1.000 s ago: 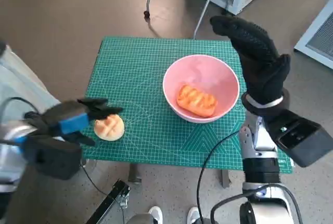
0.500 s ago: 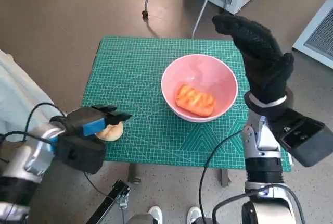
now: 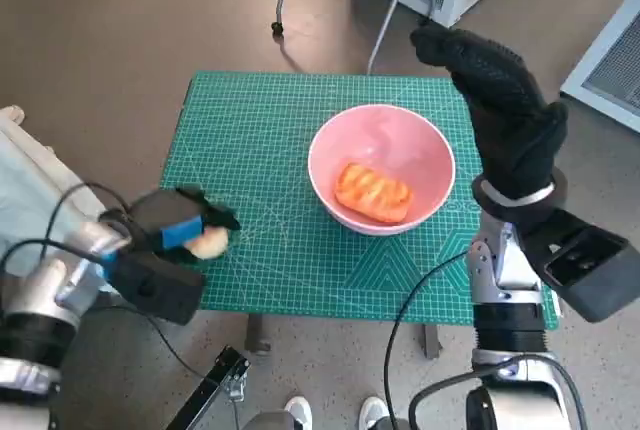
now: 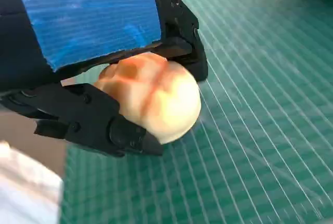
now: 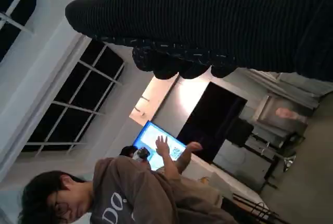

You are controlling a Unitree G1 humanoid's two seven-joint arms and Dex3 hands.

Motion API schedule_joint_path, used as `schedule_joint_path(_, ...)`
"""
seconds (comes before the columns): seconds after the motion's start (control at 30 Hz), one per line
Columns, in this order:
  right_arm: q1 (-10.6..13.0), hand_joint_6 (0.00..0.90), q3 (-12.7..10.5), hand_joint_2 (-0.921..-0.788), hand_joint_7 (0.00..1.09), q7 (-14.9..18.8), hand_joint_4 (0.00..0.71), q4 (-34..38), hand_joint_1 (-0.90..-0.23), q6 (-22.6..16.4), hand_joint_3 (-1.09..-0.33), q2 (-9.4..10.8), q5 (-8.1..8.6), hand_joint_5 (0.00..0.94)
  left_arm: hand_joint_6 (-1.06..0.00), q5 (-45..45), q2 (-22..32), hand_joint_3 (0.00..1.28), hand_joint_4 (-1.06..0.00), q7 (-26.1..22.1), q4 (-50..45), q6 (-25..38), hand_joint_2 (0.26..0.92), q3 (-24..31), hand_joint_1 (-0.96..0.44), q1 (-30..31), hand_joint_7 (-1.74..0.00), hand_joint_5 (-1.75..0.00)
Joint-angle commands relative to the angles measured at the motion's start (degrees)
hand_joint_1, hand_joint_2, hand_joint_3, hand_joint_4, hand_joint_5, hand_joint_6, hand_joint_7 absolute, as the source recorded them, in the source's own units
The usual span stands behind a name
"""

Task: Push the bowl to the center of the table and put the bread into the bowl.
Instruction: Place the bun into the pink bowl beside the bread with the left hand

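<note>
Head view: the left hand (image 3: 172, 230) sits at the table's (image 3: 260, 140) near left edge, its black fingers wrapped round a pale bun (image 3: 208, 242) that shows just beyond the blue tape. The pink bowl (image 3: 382, 168) stands well off to that hand's right, about mid-table, with an orange-brown bread (image 3: 375, 191) lying inside it. The right hand (image 3: 500, 110) is raised upright just right of the bowl, above the table's right edge — fingers straight and close together, nothing in them. A white cloth (image 3: 40, 180) lies left of the left arm.

Left wrist view: the hand's (image 4: 93, 52) fingers (image 4: 104, 127) clamp the bun (image 4: 153, 96) from both sides, the taped back over its top; the bun has shallow browned scores across it. The green gridded mat (image 4: 250, 146) spreads beneath and past the fingers — whether the bun touches it cannot be told.

Right wrist view: the glove (image 5: 218, 26) lies as a dark band, and the fingers show plainly. Beyond it stand tall windows (image 5: 78, 94), a lit blue screen (image 5: 156, 143) and a person (image 5: 119, 193) in a brown top.
</note>
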Motion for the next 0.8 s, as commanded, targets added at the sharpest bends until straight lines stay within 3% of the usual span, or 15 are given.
schedule_joint_path(0.03, 0.7, -0.001, -0.3, -0.921, 0.89, 0.0, 0.314, 0.1, -0.665, 0.6, -0.756, -0.5, -0.12, 0.007, -0.66, -7.1, 1.9, 0.15, -0.49, -1.7, -5.7, 1.3, 0.92, 6.0, 0.0, -2.9, -1.07, -1.43)
schedule_joint_path(0.17, 0.5, -0.001, -0.3, -0.921, 0.89, 0.1, 0.314, 0.2, -0.668, 0.8, -0.756, -0.5, -0.05, 0.007, -0.66, -11.4, 1.5, 0.15, -0.5, -2.5, -9.2, 2.4, 0.92, 9.5, 0.0, -5.5, -1.06, -1.44)
schedule_joint_path(0.4, 0.3, -0.001, -0.3, -0.921, 0.89, 0.6, 0.314, 0.3, -0.671, 1.0, -0.755, -0.4, 0.26, 0.007, -0.62, -14.0, -1.2, 0.14, -0.52, -2.6, -13.6, 4.6, 0.92, 11.2, 0.0, -12.8, -1.2, -1.32)
schedule_joint_path(0.67, 0.1, -0.001, -0.1, -0.921, 0.89, 1.2, 0.314, 0.7, -0.668, 0.8, -0.756, -0.1, 0.54, 0.007, -0.64, -9.6, -8.1, 0.13, -0.53, -1.4, -17.9, 8.9, 0.92, 7.3, 0.0, -20.6, -1.23, -1.25)
schedule_joint_path(0.8, 0.0, -0.001, 0.0, -0.921, 0.89, 1.5, 0.314, 0.8, -0.667, 0.9, -0.757, 0.1, 0.64, 0.007, -0.66, -8.1, -12.5, 0.11, -0.55, -0.8, -15.3, 8.5, 0.92, 4.4, 0.0, -23.9, -1.2, -1.24)
